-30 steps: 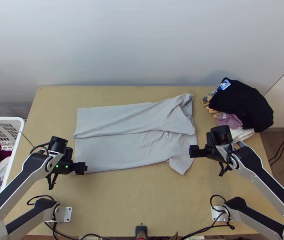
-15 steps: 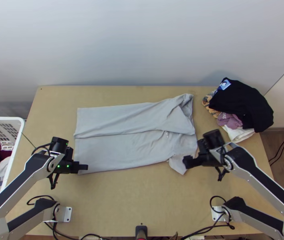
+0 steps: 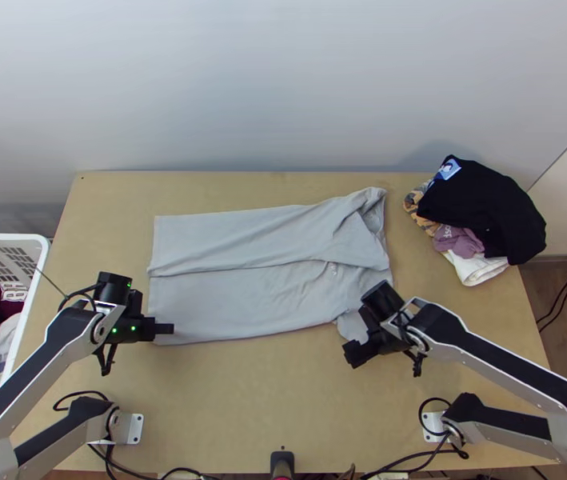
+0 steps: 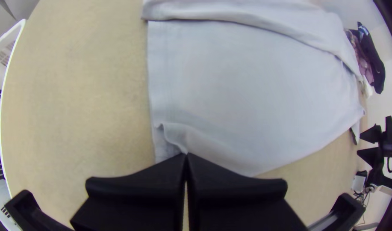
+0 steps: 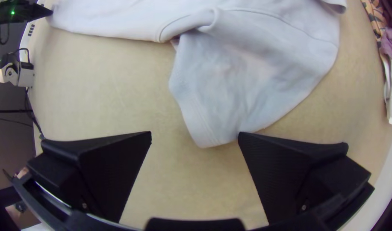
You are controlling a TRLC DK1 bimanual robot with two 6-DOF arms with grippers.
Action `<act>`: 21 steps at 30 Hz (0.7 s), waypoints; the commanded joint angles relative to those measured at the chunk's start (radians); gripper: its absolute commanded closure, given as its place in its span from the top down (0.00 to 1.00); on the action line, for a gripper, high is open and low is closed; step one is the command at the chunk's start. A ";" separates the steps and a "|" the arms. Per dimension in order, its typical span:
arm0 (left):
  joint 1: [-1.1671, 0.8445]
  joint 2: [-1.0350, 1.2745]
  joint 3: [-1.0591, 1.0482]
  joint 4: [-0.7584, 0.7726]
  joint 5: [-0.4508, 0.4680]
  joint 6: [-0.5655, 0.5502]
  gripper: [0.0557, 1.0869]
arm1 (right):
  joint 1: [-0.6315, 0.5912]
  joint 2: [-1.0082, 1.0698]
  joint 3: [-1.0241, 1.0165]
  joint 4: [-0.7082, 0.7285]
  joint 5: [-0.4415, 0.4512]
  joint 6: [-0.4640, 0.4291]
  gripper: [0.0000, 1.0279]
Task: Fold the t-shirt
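Note:
The light grey t-shirt lies lengthwise across the table, its far side folded over along the length, sleeves at the right end. At its near left corner is my left gripper. In the left wrist view my left gripper is shut on the hem corner, where the cloth puckers. My right gripper is by the near sleeve at the shirt's right end. In the right wrist view the fingers of my right gripper stand wide apart, the sleeve tip lying just ahead between them.
A pile of clothes with a black garment on top lies at the table's far right corner. A white basket of clothes stands beyond the left edge. Bare wood runs along the near side.
My right gripper has moved left and toward the near edge, from beside the shirt's right end to the near sleeve. My left gripper has stayed nearly still.

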 commanded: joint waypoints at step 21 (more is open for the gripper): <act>0.183 -0.054 0.083 -0.079 0.050 0.101 0.04 | -0.162 -0.212 0.025 -0.030 0.121 -0.048 0.03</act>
